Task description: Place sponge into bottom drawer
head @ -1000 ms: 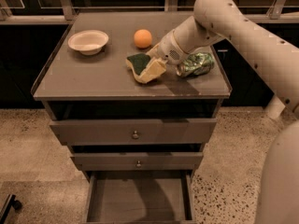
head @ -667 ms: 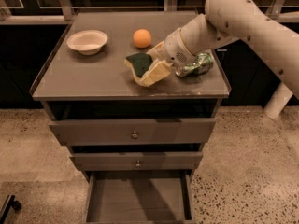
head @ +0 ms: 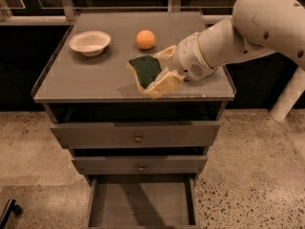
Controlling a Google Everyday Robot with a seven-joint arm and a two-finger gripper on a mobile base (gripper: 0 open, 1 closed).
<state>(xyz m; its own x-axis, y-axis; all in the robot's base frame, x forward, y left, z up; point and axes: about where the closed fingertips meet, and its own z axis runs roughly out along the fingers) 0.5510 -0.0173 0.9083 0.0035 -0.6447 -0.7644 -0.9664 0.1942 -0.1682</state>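
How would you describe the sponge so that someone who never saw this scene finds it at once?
Start at the grey cabinet and look on its top. Near the front edge, the gripper holds the sponge. It alone is flat with a dark green face, unlike the round orange ball and the white bowl.

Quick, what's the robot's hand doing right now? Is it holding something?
Gripper: shut on the small wavy-edged sponge with a dark green top and pale yellow foam, near the front edge of the grey cabinet top.
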